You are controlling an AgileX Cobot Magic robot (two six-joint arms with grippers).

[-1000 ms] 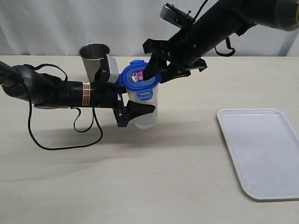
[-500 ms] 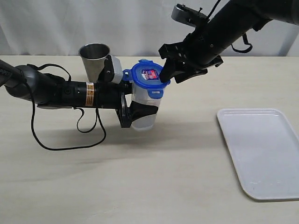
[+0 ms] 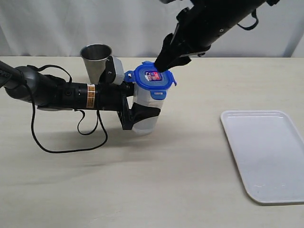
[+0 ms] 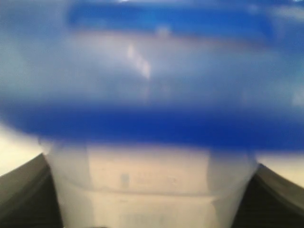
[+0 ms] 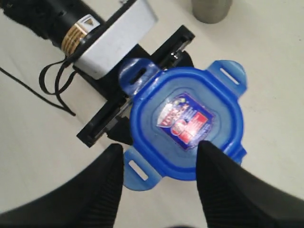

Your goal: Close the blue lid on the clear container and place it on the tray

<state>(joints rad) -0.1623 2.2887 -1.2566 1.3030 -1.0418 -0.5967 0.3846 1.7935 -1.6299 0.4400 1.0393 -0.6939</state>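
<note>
On the near right, tray (image 3: 266, 156): white, flat, low rim, nothing on it; well apart from the container.
Container (image 3: 146, 124): middle distance, left of centre, leaning slightly; translucent and looks empty; I cannot tell whether its base touches the table (image 3: 156, 190).
Handling: probably light, thin-walled and slick. A hard squeeze may flex it, so grip gently on the body under the rim lip, where the taper helps stop it slipping down.
Left gripper (image 3: 142, 107): reaches in sideways, jaws clamped on the container's body just below the lid.
Lid (image 3: 153, 78): blue, stiff plastic, sitting on the container's rim. Three corner tabs show flared out, so it is probably not latched.
Right gripper (image 5: 160, 147): just above the lid, jaws apart, holding nothing.
Cup (image 3: 96, 59): steel, far left behind the left gripper; its inside is hidden.
</note>
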